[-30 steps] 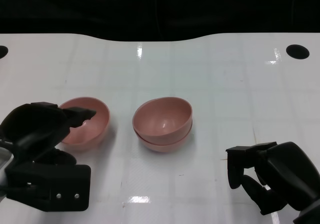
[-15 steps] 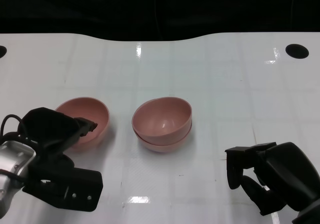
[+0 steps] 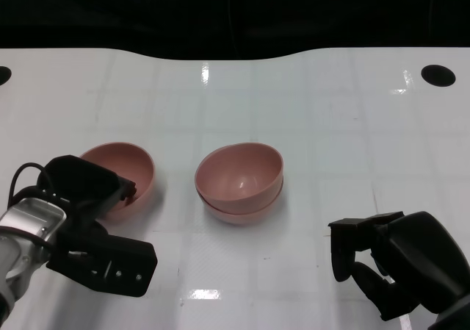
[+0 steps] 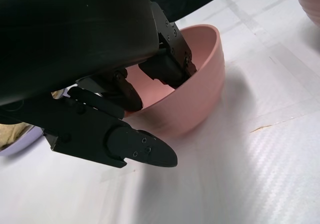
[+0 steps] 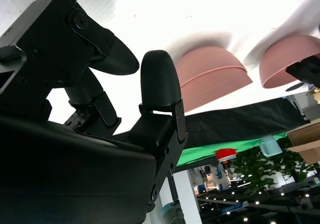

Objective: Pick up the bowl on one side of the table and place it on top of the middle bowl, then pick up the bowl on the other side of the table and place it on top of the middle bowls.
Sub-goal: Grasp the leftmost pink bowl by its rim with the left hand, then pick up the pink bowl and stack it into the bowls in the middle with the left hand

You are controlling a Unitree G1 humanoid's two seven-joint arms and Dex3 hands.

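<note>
Two stacked matt pink bowls, rounded side bowl, white table

The white tabletop has a smooth, glossy coating that throws back bright glints of light, and close up in the left wrist view it shows a fine woven-looking texture. The pink left-side bowl and the two stacked pink middle bowls look like smooth matt plastic with only a soft sheen. The left hand has a matt black plastic shell and fingers with small screw heads, on a brushed silver metal forearm; the right hand is the same matt black plastic.
</note>
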